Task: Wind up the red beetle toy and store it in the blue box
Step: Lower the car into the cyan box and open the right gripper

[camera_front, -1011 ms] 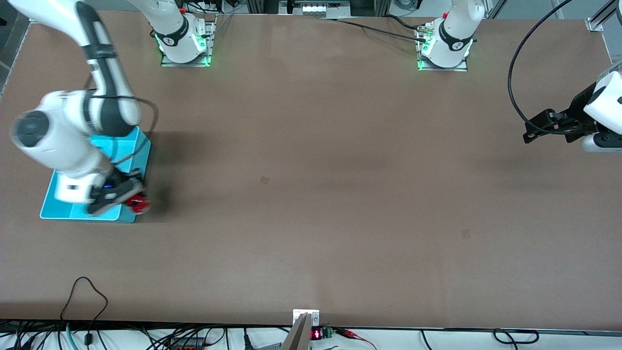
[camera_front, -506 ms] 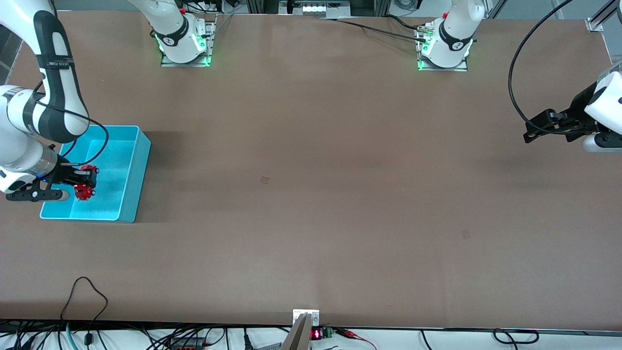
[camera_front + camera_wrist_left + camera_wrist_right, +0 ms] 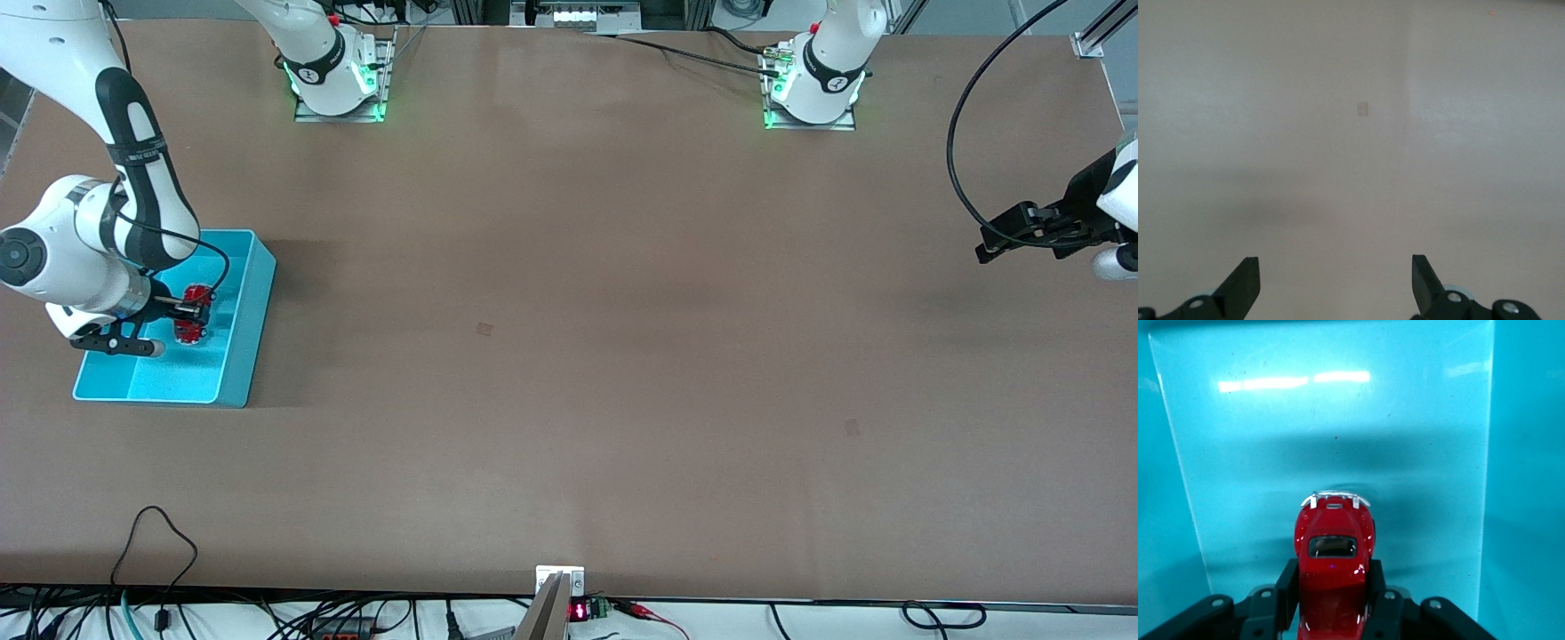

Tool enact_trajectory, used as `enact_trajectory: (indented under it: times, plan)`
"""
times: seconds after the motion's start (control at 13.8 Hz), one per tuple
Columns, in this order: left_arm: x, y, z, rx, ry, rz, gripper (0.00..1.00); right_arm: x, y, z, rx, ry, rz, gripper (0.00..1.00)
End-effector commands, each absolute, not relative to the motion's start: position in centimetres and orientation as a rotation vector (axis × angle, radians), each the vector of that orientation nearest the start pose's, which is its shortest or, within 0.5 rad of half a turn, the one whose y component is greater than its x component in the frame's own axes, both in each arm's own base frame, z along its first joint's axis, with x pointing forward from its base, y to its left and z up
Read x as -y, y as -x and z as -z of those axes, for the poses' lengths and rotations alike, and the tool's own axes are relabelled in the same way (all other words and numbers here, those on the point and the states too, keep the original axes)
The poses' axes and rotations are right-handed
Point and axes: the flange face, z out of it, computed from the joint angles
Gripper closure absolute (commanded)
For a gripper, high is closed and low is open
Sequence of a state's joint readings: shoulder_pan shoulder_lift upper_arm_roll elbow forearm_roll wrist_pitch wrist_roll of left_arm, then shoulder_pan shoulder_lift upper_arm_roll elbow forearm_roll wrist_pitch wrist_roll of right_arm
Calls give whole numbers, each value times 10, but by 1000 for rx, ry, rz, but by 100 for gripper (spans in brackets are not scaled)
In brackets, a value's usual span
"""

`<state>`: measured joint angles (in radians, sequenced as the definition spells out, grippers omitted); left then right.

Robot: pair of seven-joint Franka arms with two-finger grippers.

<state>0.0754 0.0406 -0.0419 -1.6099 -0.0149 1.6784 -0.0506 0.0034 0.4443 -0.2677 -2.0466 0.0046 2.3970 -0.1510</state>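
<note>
The blue box (image 3: 244, 316) stands at the right arm's end of the table. My right gripper (image 3: 191, 318) is over the inside of the box and is shut on the red beetle toy (image 3: 193, 314). In the right wrist view the red beetle toy (image 3: 1333, 553) sits between the two black fingers (image 3: 1286, 583), its silvery end pointing at a side wall of the box. My left gripper (image 3: 996, 238) hangs open and empty over bare table at the left arm's end; its fingertips (image 3: 1245, 280) are wide apart in the left wrist view.
The brown table (image 3: 569, 356) stretches between the two arms. A small dark mark (image 3: 484, 329) lies near its middle and also shows in the left wrist view (image 3: 1363, 109). Cables run along the table edge nearest the front camera (image 3: 160, 542).
My right gripper has carried the red beetle toy from the box's corner to over the inside of the box and turned. My left gripper has drifted slightly toward the table's end.
</note>
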Motion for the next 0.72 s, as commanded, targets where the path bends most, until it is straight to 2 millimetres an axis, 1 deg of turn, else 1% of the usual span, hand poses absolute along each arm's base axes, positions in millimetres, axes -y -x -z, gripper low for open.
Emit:
enact_trajectory:
  times: [0.0, 0.07, 0.14, 0.22, 0.36, 0.43, 0.51, 0.58, 0.65]
  plan:
    - [-17, -576, -600, 118, 3161, 104, 0, 144, -569, -235, -167, 3221, -124, 0]
    - [-16, -576, -599, 115, 3161, 107, 0, 143, -573, -245, -138, 3222, -95, 0]
    - [-15, -576, -599, 113, 3161, 107, 0, 141, -579, -261, -125, 3225, -47, 0]
    - [-15, -576, -600, 113, 3161, 102, 0, 135, -584, -278, -113, 3219, -21, 0]
    - [-12, -574, -601, 103, 3162, 94, 0, 127, -596, -322, -92, 3207, -2, 0]
    - [-10, -574, -601, 98, 3162, 94, 0, 119, -604, -347, -72, 3199, -13, 0]
    - [-10, -574, -601, 98, 3162, 90, 0, 115, -608, -378, -65, 3188, -14, 0]
    - [-10, -573, -600, 98, 3163, 75, 0, 111, -611, -403, -57, 3184, 8, 0]
    - [-12, -573, -600, 103, 3162, 73, 0, 101, -612, -432, -32, 3177, 36, 0]
